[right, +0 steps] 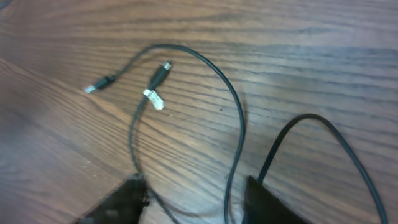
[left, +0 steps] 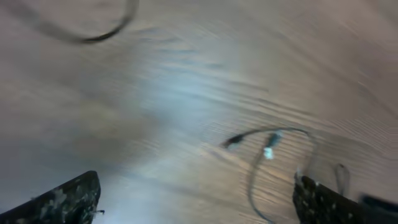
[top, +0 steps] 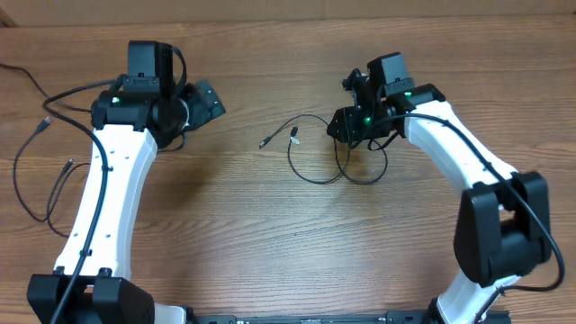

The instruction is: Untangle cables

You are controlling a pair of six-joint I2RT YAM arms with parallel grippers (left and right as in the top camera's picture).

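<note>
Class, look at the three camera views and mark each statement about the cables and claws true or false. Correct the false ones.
1. The left claw is clamped on a cable. False: it stands open and holds nothing.
2. The middle cable carries a small white tag near one plug. True.
3. The table is white plastic. False: it is brown with a wood grain.
4. More thin cables lie near the table's left edge. True.
5. The right claw is far from the middle cable. False: it is right over that cable, and strands run between its parted fingers.
</note>
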